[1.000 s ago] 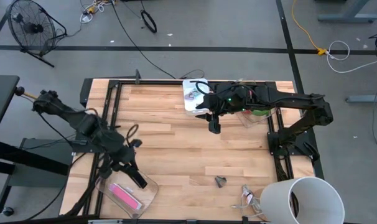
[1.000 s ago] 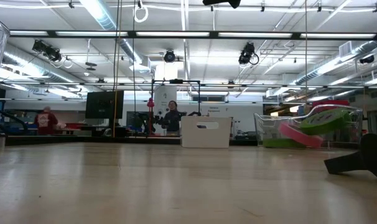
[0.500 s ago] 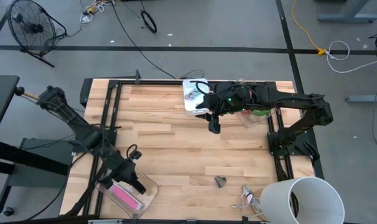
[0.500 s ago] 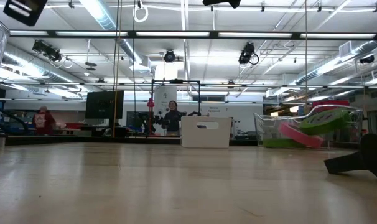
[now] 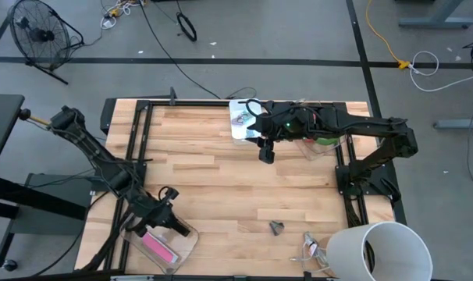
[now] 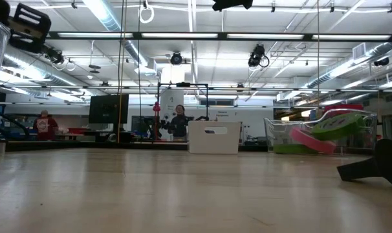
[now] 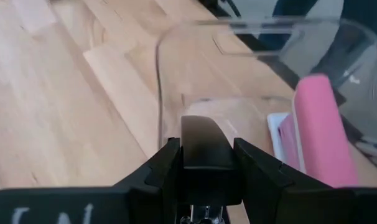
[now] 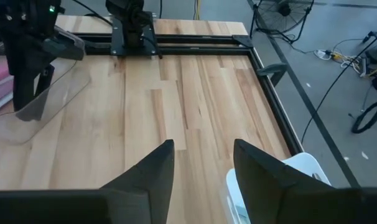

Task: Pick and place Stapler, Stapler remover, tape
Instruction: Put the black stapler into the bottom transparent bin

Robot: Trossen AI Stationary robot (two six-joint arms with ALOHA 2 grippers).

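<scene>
**A:** Butcher-block table (image 5: 221, 179) on a grey workshop floor, seen from above. What's the left arm doing?

**B:** The left gripper (image 5: 165, 216) hangs at the near-left corner, right over the rim of a clear tub (image 5: 188, 232) that already has a pink item (image 5: 157, 246) lying in it. The right gripper (image 5: 266, 152) waits at the far side, beside the white tray (image 5: 240, 123).

**A:** And at table height?

**B:** A clear bin sits on the far right, with green and pink things stacked aslant in it. A small dark wedge (image 6: 370, 167) stands on the wood just in front, possibly the staple remover. People are at benches far behind.

**A:** Left wrist camera?

**B:** The fingers (image 7: 167, 168) are clamped on a black item (image 7: 204, 146), smooth and flat-topped, a stapler by its look. It's above the tub's open mouth, not yet inside.

**A:** How does it handle?

**B:** I'd judge it rigid and fairly hefty, with a slick top. Pinching its flat sides, as here, looks right. The tape should be light and stiff, best taken across the ring wall.

**A:** Right wrist?

**B:** Its fingers (image 8: 154, 165) stand apart with nothing between them, only bare wood ahead.
</scene>
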